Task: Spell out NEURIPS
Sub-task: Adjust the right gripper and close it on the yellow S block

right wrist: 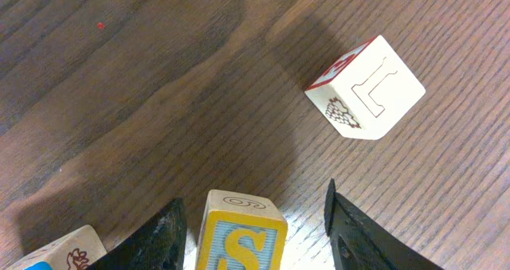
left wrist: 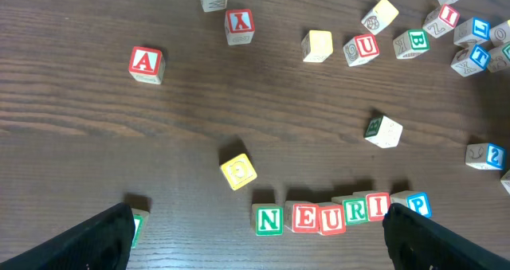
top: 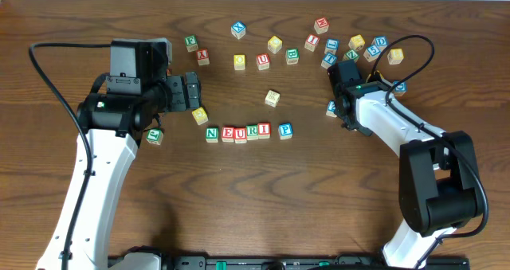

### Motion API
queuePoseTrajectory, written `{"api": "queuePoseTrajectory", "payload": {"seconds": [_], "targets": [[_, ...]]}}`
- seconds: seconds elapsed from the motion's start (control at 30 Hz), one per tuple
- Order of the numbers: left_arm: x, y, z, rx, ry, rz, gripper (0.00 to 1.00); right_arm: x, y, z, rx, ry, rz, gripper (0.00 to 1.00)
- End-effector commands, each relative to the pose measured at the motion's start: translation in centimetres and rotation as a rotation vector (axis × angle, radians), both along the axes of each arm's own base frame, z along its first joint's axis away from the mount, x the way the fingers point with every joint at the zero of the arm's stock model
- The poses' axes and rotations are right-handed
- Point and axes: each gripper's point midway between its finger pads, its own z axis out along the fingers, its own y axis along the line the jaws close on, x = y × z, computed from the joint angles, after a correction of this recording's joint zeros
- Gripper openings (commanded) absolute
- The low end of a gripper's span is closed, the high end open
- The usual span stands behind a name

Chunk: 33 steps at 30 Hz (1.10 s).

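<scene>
Five cubes stand in a row on the table reading N [left wrist: 268,220], E [left wrist: 305,217], U [left wrist: 331,218], R [left wrist: 355,211], I [left wrist: 378,206]. The blue P cube [left wrist: 416,204] sits a small gap to their right. From overhead the row [top: 237,133] and the P cube [top: 285,131] lie mid-table. My left gripper [left wrist: 259,238] hovers open and wide beyond the row's left end, holding nothing. The yellow S cube [right wrist: 239,238] stands between the fingers of my right gripper [right wrist: 251,222], which is open, with a gap on each side. Overhead, a blue cube [top: 330,108] peeks out beside the right wrist.
Loose cubes lie around: a red A [left wrist: 147,64], a yellow one [left wrist: 237,171], a pale one [top: 272,98], a green one [top: 154,135] by the left arm. A crowd of cubes [top: 358,47] fills the back right. A red-sided cube [right wrist: 366,87] stands ahead of the right gripper.
</scene>
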Motion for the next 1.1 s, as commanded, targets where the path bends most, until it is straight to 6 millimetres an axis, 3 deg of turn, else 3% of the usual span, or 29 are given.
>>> {"api": "queuePoseTrajectory", "payload": {"seconds": [0.0, 1.07], "targets": [[0.3, -0.1, 1.3, -0.004, -0.033, -0.006, 0.98, -0.4, -0.3, -0.6, 0.003, 0.014, -0.018, 0.50], [0.2, -0.1, 1.2, -0.004, -0.033, -0.006, 0.98, 0.2, 1.6, -1.0, 0.071, 0.002, 0.021, 0.45]]}}
